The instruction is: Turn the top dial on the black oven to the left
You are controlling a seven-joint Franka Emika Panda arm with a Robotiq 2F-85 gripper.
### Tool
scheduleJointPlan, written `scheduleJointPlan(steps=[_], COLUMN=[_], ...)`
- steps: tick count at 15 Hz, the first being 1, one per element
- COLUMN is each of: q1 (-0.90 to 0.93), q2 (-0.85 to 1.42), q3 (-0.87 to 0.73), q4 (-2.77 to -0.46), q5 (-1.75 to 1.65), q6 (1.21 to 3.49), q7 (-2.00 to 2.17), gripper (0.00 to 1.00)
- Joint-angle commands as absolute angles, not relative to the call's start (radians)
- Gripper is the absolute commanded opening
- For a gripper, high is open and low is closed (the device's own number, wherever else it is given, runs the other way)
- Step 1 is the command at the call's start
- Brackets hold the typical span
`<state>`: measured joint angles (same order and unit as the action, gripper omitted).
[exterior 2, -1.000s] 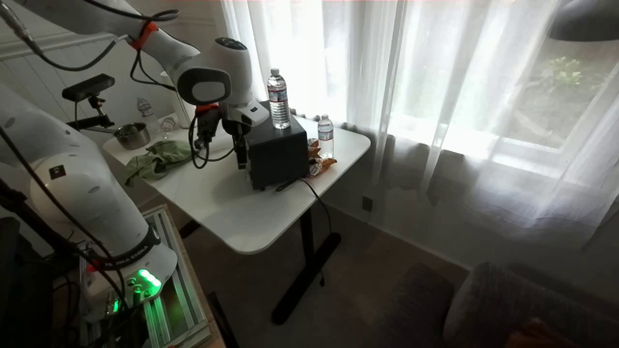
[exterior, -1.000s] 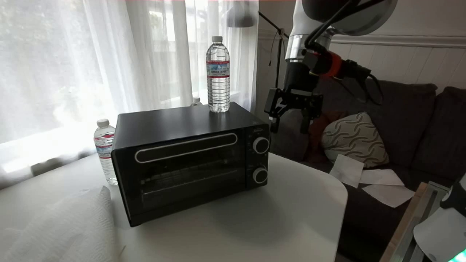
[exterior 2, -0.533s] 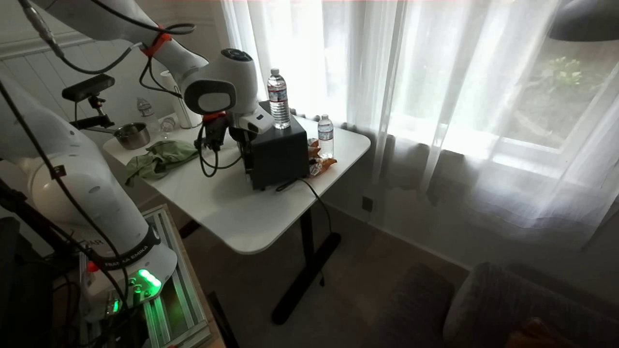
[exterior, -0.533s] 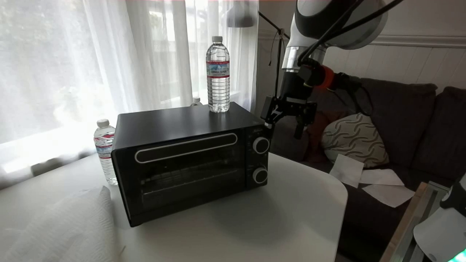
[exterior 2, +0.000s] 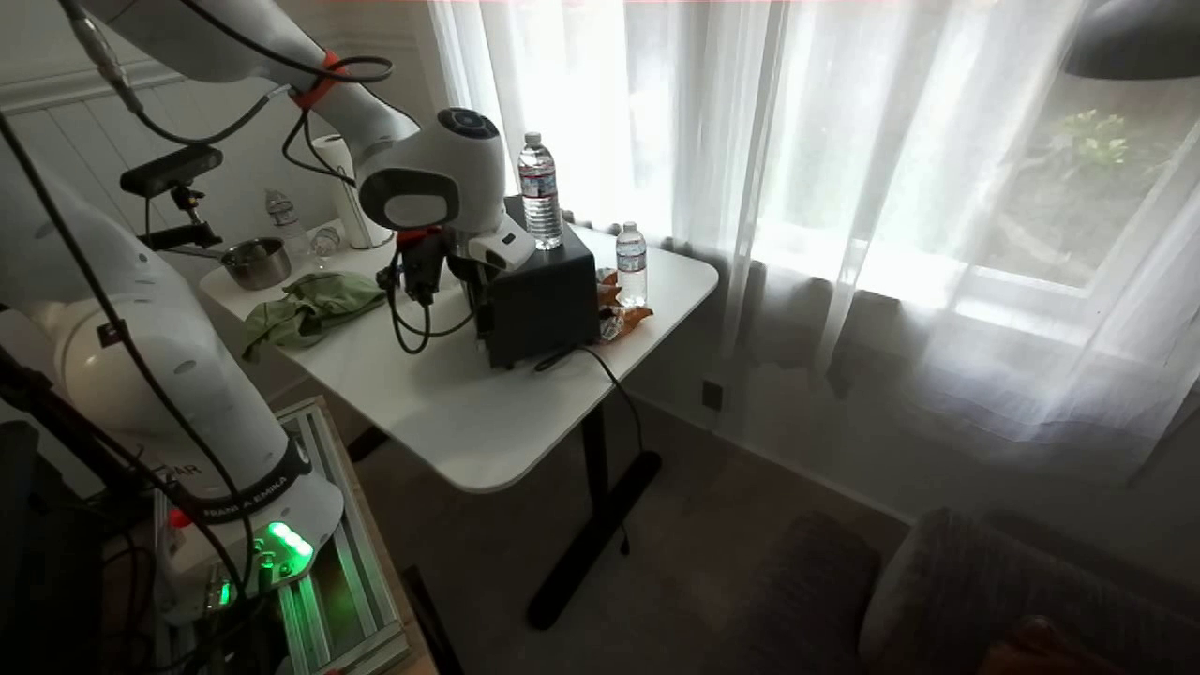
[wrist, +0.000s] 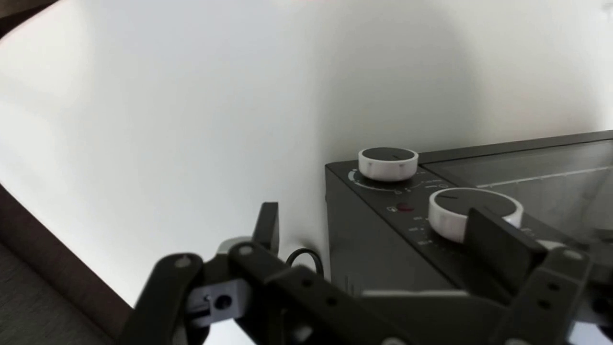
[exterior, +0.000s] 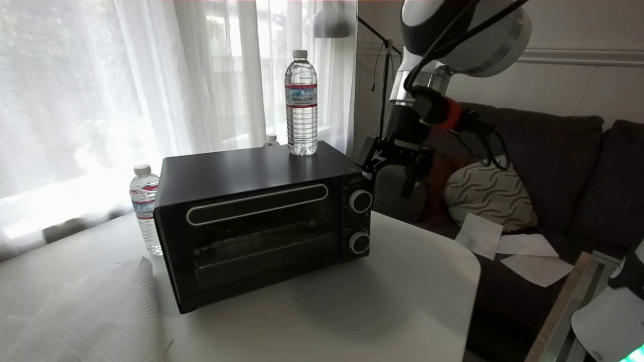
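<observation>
- End effector [wrist: 371, 209]: spread wide, holding nothing.
- Top dial [wrist: 460, 205]: ahead, overlapped by one finger [wrist: 499, 243]; contact unclear.
- Caution: off-centre advance may jam that finger against the dial.

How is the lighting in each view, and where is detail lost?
Both exterior views: backlight washes out parts of the curtains; an exterior view: the oven looks dim inside; wrist view: a soft shadow lies on the white table.
</observation>
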<state>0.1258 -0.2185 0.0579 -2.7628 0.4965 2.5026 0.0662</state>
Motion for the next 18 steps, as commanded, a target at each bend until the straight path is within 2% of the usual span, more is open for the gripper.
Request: scheduleJointPlan(steps=[1, 18], q1=[0.166, 0.166], q2=[-0.220, -0.160], q3=[0.044, 0.056], q4=[-2.761, -2.751], q5=[0.600, 0.717], q6=[2.517, 2.499], q7=[-0.019, -0.086], gripper=[1.00, 1.00])
